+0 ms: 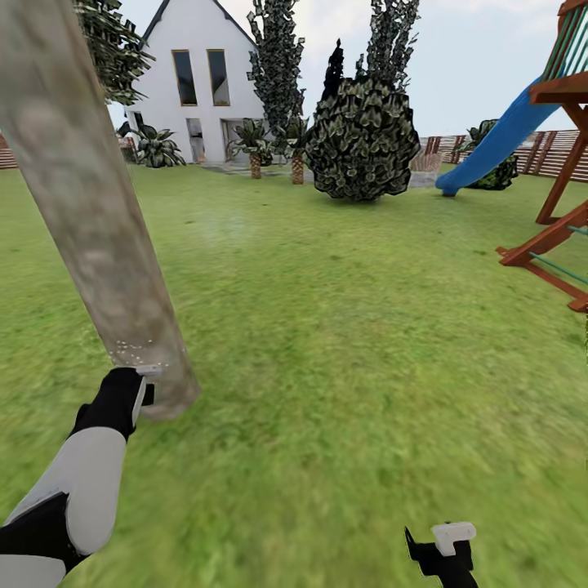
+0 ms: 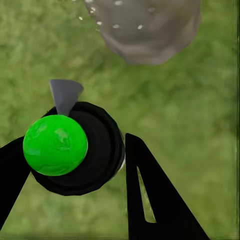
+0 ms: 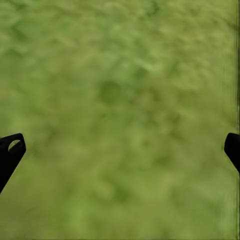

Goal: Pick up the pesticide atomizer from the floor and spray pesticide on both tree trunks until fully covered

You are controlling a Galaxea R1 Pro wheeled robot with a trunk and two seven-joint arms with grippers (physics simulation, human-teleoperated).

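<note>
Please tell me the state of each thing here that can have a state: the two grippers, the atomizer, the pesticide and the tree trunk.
left gripper: shut on the atomizer
atomizer: held, nozzle toward the trunk
pesticide: pale specks on the trunk near its base
tree trunk: speckled low down, bare above
right gripper: open, over grass
</note>
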